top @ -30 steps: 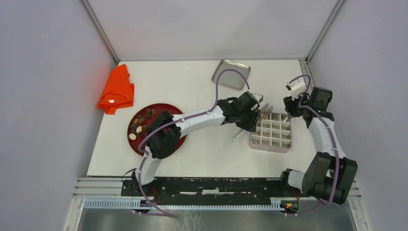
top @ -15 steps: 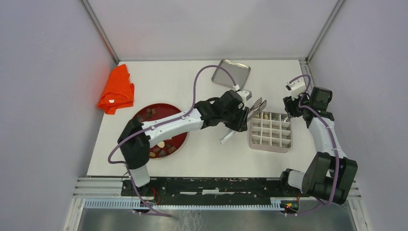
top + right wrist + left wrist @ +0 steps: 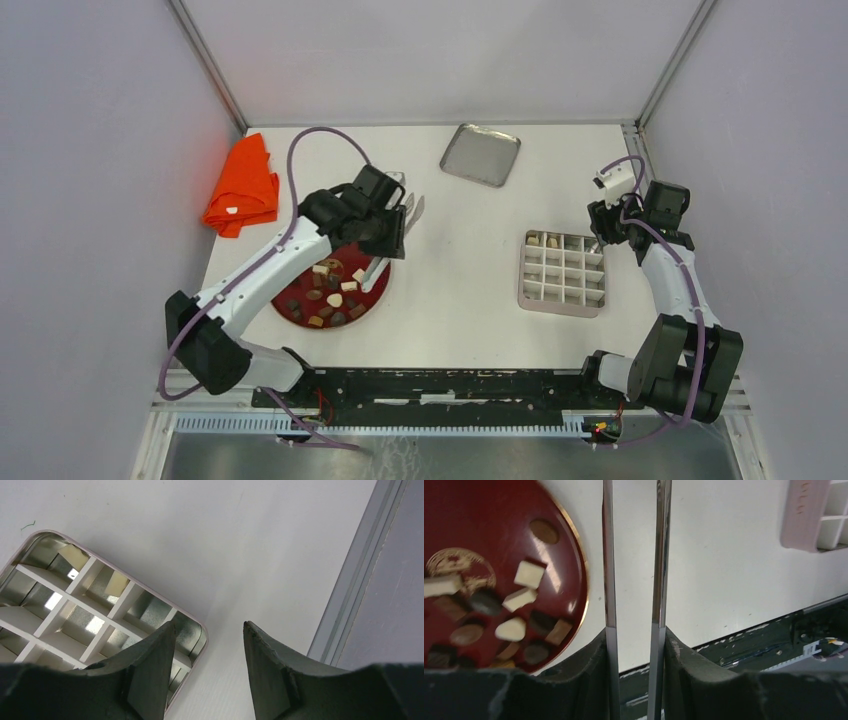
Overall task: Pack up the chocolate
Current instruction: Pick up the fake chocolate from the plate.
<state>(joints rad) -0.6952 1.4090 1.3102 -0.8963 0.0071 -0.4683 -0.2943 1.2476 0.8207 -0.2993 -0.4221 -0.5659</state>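
Observation:
Several pieces of chocolate [image 3: 328, 290], dark, tan and cream, lie on the red plate [image 3: 372, 296]; the left wrist view shows these pieces of chocolate [image 3: 529, 574] on the red plate [image 3: 580, 575] at its left. My left gripper [image 3: 392, 228] [image 3: 635, 632] is shut on metal tongs [image 3: 411, 206] [image 3: 609, 555], whose two blades stand apart with nothing between them, over the plate's right edge. The white gridded box [image 3: 563, 285] [image 3: 95, 597] holds two cream pieces [image 3: 543, 240] in its far row. My right gripper [image 3: 603, 228] [image 3: 209, 625] hangs open and empty by the box's far right corner.
A metal lid tray [image 3: 480, 154] lies at the back. An orange cloth [image 3: 243, 185] sits at the far left. The frame's upright rail [image 3: 360, 580] runs close on the right of my right gripper. The black base rail [image 3: 440, 385] lines the near edge.
My left arm has swung left from the gridded box to the plate's right edge, carrying the tongs. The right arm has not moved.

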